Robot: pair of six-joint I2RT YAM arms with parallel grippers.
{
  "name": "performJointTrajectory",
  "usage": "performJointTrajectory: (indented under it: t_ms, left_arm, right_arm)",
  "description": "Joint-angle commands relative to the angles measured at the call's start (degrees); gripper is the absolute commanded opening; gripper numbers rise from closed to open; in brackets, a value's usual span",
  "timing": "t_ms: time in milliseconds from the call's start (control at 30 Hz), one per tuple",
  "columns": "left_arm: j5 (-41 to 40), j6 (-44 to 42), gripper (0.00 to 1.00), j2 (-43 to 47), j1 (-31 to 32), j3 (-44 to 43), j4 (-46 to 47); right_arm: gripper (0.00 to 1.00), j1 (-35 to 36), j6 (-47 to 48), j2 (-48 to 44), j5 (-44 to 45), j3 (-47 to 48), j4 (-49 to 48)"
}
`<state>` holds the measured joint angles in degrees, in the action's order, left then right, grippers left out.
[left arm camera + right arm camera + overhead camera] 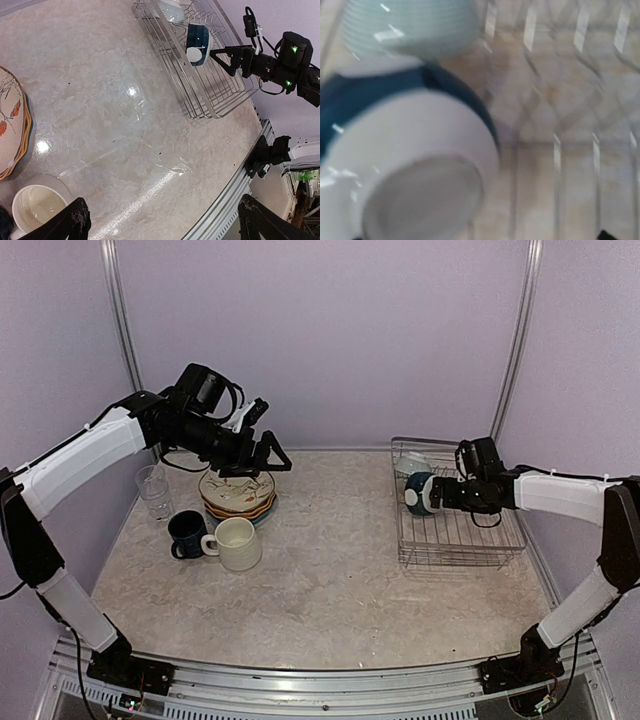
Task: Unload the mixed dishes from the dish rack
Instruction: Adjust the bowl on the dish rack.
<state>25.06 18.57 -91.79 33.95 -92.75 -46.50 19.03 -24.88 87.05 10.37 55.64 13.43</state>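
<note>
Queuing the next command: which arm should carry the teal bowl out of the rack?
Right. The right gripper is open beside the teal bowl over the dish rack; the left gripper hangs open over the plates across the table.

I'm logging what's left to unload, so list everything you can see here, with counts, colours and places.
silver wire dish rack: one, silver, right side of the table
teal bowl with white base: one, on its side in the rack, beside the right gripper
pale green ribbed dish: one, far left corner of the rack
patterned plates: one stack, cream top, orange-yellow and blue edges, left of centre; count unclear
clear glass tumbler: one, left of the plates
dark blue mug: one, beside the cream mug
cream mug: one, nearer than the plates
beige marbled table: one
left gripper: black, open, above the plates
right gripper: black, open, beside the bowl
</note>
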Motion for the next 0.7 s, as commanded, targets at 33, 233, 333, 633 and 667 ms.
performJointTrajectory:
  t_ms: [33, 233, 333, 633, 667]
  left_arm:
    - [0.3, -1.0, 0.99, -0.3, 1.0, -0.4, -0.5]
    - [-0.3, -1.2, 0.99, -0.3, 1.4, -0.3, -0.7]
    - [0.3, -1.1, 0.99, -0.5, 1.5, -0.4, -0.6]
    - [0.6, -1.0, 0.99, -0.8, 1.8, -0.5, -0.8]
    - [0.7, -0.9, 0.99, -0.9, 1.8, -0.5, -0.8]
  right_arm:
    - [1.0, -6.3, -0.1, 1.2, 10.0, -4.0, 5.2]
    - [1.0, -7.4, -0.1, -1.1, 11.0, -3.9, 6.7]
    - [1.0, -7.4, 0.2, -4.1, 10.7, -4.5, 8.6]
    - [1.0, -7.4, 2.0, -14.9, 2.8, -5.2, 13.4]
    - [1.0, -7.4, 2.0, -15.3, 1.2, -4.8, 13.1]
